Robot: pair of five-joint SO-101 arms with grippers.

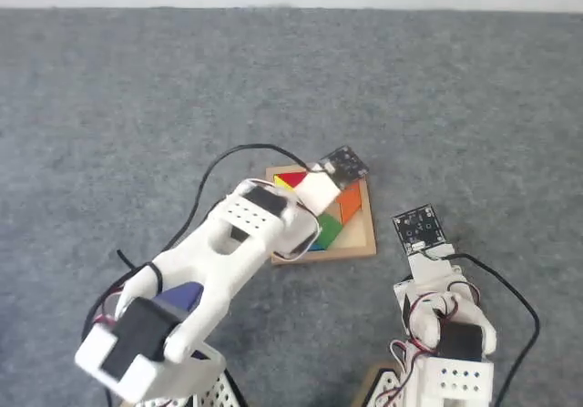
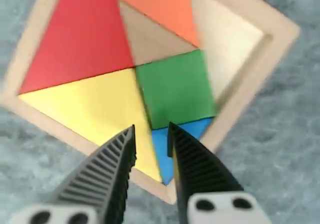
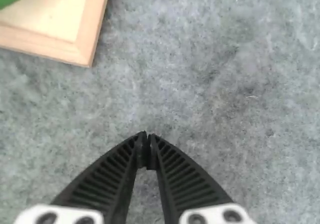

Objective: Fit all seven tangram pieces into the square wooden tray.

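Two arms in the high view. Left arm (image 1: 228,252) is stretched out over the tray (image 1: 342,251), wrist above it, likely to check or nudge the fit. Right arm (image 1: 442,334) is folded beside the tray, probably kept clear of the work. Tray sits mid-carpet (image 1: 137,106). Dark blue shape (image 1: 182,295) under the left arm: can't tell if it's a piece or part of the arm.

Left wrist view: left gripper (image 2: 150,129) hovers over the tray's edge, jaws a little spread, nothing between them. Six pieces in the tray:
- 1 red triangle (image 2: 75,43)
- 1 orange piece (image 2: 160,6)
- 1 tan triangle (image 2: 150,38)
- 1 green square (image 2: 175,86)
- 1 yellow triangle (image 2: 95,106)
- 1 blue triangle (image 2: 197,128)

1 bare slot (image 2: 227,48) runs along one side, so I read the seventh as not yet in.

Right wrist view: right gripper (image 3: 145,139) is over carpet, jaws pressed together, empty. Tray corner is near it, not touching.
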